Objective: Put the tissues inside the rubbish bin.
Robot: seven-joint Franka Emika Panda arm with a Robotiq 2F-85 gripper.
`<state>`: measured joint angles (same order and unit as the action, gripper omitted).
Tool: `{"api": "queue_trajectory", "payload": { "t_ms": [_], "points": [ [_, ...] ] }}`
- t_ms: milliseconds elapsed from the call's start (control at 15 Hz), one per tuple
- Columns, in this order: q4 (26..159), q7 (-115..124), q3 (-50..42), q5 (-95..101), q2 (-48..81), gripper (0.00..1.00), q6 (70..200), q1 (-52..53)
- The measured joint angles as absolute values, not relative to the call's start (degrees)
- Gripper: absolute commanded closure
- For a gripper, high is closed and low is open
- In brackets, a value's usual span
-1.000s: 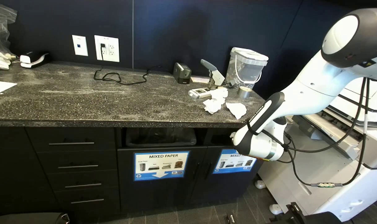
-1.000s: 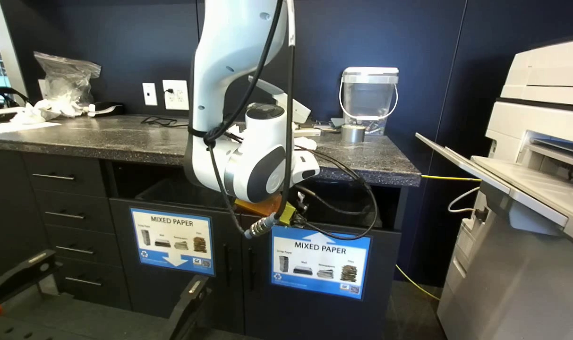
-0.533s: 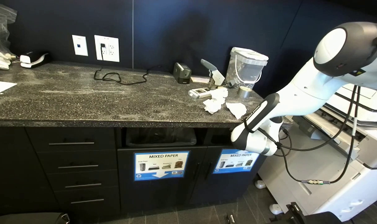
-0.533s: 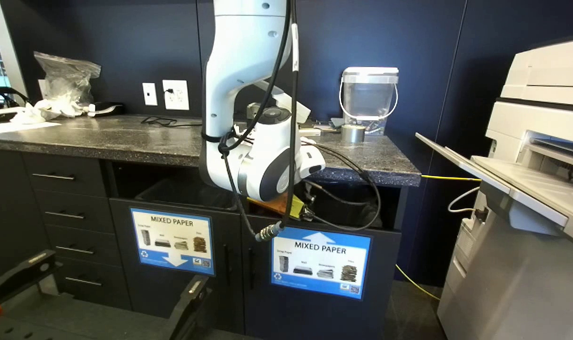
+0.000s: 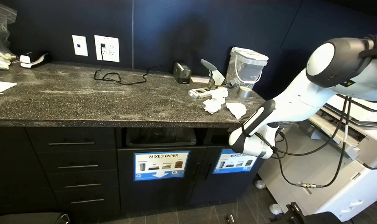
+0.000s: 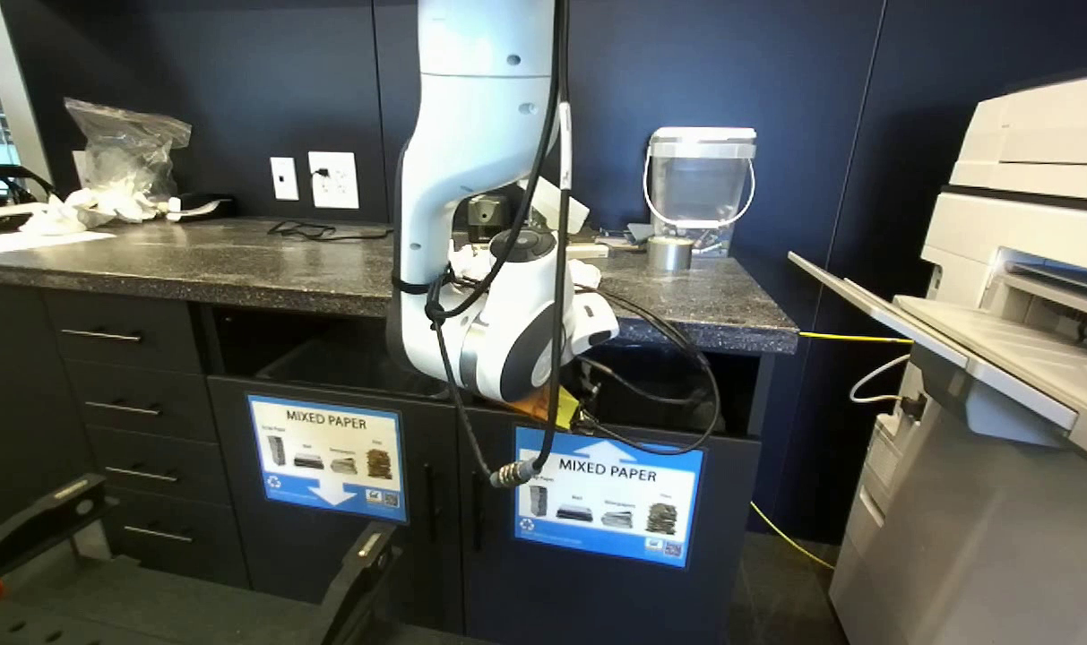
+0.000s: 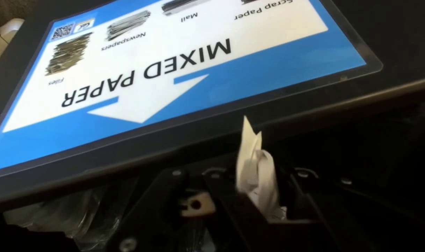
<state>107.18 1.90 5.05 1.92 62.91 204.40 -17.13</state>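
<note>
The fingers [image 7: 241, 211] are closed on a crumpled white tissue [image 7: 259, 180], which sticks up between them at the mouth of the rubbish bin [image 6: 610, 596]. The bin's blue-edged label [image 7: 279, 43] reads MIXED PAPER, with Scrap Paper, Mail, Newspapers and Files, and its white arrow [image 7: 142, 109] points to the mouth. Clear plastic [image 7: 68, 215] shows past the rim. The neighbouring bin [image 5: 160, 197] also says MIXED PAPER. More tissues [image 5: 237, 109] lie on the worktop [image 5: 113, 104], near a lidded clear bucket [image 6: 700, 175] with small things at its bottom, too unclear to name.

counter [image 5: 123, 101] in both exterior views
</note>
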Motion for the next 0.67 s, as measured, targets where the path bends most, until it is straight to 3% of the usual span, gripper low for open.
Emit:
{"api": "queue_trajectory", "payload": {
  "t_ms": [467,667],
  "points": [
    [106.2,2.6,6.2,2.2,64.4,0.01,206.4,-17.2],
    [106.1,2.7,6.3,2.9,64.5,0.0,206.3,-17.2]
  ]
}}
